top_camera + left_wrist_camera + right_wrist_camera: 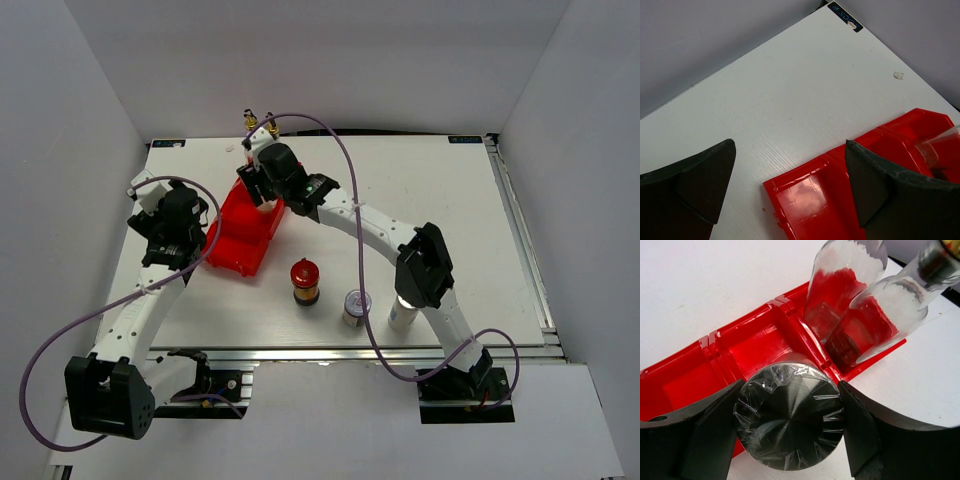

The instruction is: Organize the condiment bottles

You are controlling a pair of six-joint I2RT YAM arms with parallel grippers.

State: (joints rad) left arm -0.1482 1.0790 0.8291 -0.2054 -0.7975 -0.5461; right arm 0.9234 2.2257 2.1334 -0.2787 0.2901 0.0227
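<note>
Right gripper (790, 407) is clamped on a silver-capped shaker (790, 422), fingers tight on both sides of the cap, which is wrapped in clear film. The shaker is held at the long wall of the red divided tray (755, 335), by its middle compartment; can't tell if the base is inside. Two glass cruets (840, 285) with gold spouts (250, 122) stand in the tray's end compartment, the end toward the table's far edge, touching each other. The tray sits left of centre on the table (450, 220), angled with its far end toward the right.

Left gripper (790, 150) is spread wide, holding nothing, hovering over the tray's other end and bare table.

Along the table's near edge, about midway: red-lidded dark jar (304, 282), then the silver-lidded short jar (356, 306) just to its right, then a second white shaker (402, 316) partly hidden under the right arm. All three are upright and apart from each other and from the tray.
</note>
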